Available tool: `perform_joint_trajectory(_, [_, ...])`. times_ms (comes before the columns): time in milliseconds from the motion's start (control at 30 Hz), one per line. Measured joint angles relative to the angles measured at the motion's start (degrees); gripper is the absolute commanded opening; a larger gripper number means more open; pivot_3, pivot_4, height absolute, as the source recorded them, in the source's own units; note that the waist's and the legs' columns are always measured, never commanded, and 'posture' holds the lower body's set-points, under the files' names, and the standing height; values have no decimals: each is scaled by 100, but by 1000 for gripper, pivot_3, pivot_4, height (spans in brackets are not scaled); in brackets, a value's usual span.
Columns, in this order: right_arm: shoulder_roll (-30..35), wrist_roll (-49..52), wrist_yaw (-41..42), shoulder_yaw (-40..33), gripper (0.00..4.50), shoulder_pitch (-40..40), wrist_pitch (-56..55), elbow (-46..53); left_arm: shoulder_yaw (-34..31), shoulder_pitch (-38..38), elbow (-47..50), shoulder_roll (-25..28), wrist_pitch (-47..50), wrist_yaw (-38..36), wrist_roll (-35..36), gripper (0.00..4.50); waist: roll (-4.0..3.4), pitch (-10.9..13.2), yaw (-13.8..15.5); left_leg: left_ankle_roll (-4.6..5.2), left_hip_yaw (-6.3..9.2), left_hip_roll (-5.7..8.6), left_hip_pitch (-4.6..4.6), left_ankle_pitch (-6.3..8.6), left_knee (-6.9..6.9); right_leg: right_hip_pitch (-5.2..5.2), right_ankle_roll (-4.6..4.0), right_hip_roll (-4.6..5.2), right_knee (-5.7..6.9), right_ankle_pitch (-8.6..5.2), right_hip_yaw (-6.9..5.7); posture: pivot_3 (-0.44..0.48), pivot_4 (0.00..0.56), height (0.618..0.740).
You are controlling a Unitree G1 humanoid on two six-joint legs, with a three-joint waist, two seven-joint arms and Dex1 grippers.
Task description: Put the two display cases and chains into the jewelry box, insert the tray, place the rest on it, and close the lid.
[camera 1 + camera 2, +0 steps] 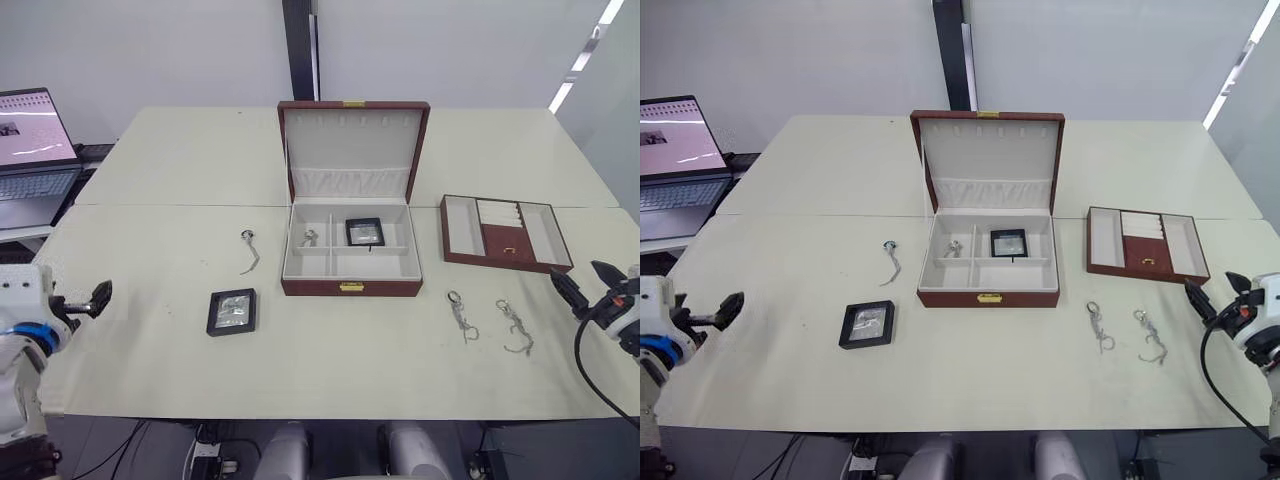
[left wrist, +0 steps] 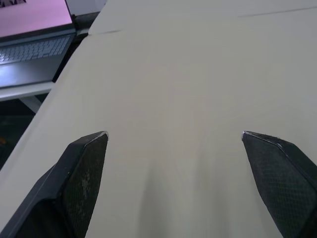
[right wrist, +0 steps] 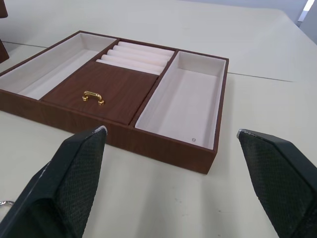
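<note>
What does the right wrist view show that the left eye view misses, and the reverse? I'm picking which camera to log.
Right wrist view alone: the tray's gold handle seen up close, and a small dot in its nearest compartment. Left eye view alone: the open jewelry box holding one display case and a chain, another display case, three loose chains, a laptop, and the left gripper, open. Both: the tray, the table, and the right gripper, fingers open.

Two display cases (image 1: pixel 232 311), four chains (image 1: pixel 249 248), one tray (image 1: pixel 506 232), one jewelry box (image 1: pixel 351 240).
</note>
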State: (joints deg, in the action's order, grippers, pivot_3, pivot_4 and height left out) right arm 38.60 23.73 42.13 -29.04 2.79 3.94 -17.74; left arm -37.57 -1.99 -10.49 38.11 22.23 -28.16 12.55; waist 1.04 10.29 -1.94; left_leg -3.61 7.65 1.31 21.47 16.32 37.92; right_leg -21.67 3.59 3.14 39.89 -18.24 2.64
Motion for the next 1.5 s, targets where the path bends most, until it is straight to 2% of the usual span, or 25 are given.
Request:
perform_joint_trajectory(933, [28,79,218,-16,4500,-67,77,7,270,-74,-144,120,-176,32,202,4474,-1,0,-5,0,-2,2,-2,0,-2,2,0,-1,-1,0,1,0,150,740])
perform_joint_trajectory(1000, [105,315,433,11,4500,-59,428,225,487,-65,-131,276,-160,-307,259,4474,-3,1,-4,0,-2,2,-1,0,-2,2,0,-1,0,0,0,0,150,740])
perform_joint_trajectory(1200, [944,1354,1440,437,4500,178,1777,2172,1379,-336,256,1252,-159,-2355,684,4474,-12,6,-13,0,4,1,-1,0,-8,6,-1,-8,-11,-1,-10,0,150,740])
perform_joint_trajectory(1333, [1133,1865,1694,851,4500,428,2393,3290,2111,-797,277,1942,-272,-3665,747,4474,-14,9,-5,0,6,2,4,0,-9,5,-1,-9,-15,-1,-13,0,150,740])
perform_joint_trajectory(1500, [1270,2105,1838,1240,4500,517,2703,4222,2801,-1244,322,2335,-416,-4691,730,4474,-14,9,0,1,9,2,14,1,-9,3,0,-8,-26,0,-17,0,150,740])
